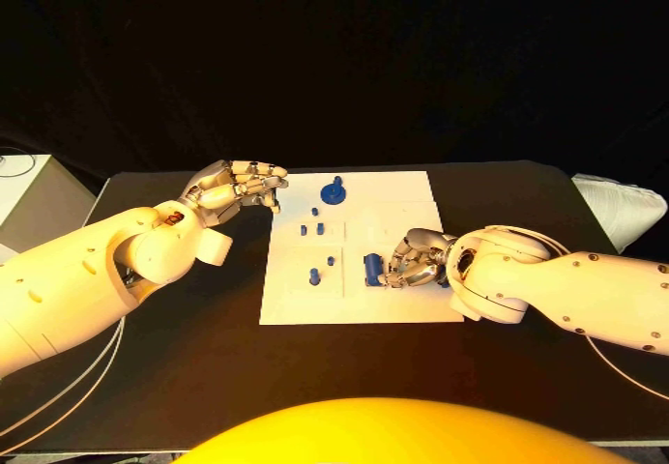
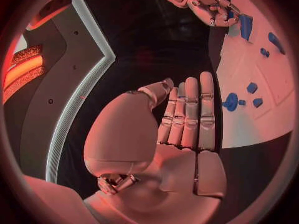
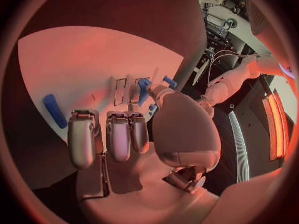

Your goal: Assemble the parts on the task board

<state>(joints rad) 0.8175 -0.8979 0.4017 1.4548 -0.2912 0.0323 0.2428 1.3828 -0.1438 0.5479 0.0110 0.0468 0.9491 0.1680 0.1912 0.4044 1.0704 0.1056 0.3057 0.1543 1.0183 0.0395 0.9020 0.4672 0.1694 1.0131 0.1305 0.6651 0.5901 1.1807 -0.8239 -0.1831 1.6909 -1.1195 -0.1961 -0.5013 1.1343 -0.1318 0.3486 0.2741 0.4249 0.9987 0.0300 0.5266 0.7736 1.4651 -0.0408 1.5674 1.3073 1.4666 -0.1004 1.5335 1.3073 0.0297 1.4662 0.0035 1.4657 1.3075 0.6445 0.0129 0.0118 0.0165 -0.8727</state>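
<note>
The white task board [image 1: 356, 290] lies in the middle of the black table. Small blue parts stand on it: a round one [image 1: 334, 191] at the far edge, short pegs [image 1: 312, 230] in the middle, and others [image 1: 315, 276] nearer the front. A longer blue piece [image 1: 374, 268] lies on the board, also seen in the right wrist view [image 3: 54, 110]. My right hand [image 1: 416, 259] hovers just right of that piece with fingers curled well in, holding nothing. My left hand [image 1: 237, 186] floats left of the board's far corner; its fingers [image 2: 190, 114] are straight and side by side, empty.
A grey box [image 1: 35, 198] stands at the table's left edge and a white cloth-like object [image 1: 621, 208] at the right edge. Bare black table [image 1: 182, 367] spreads in front of and beside the board.
</note>
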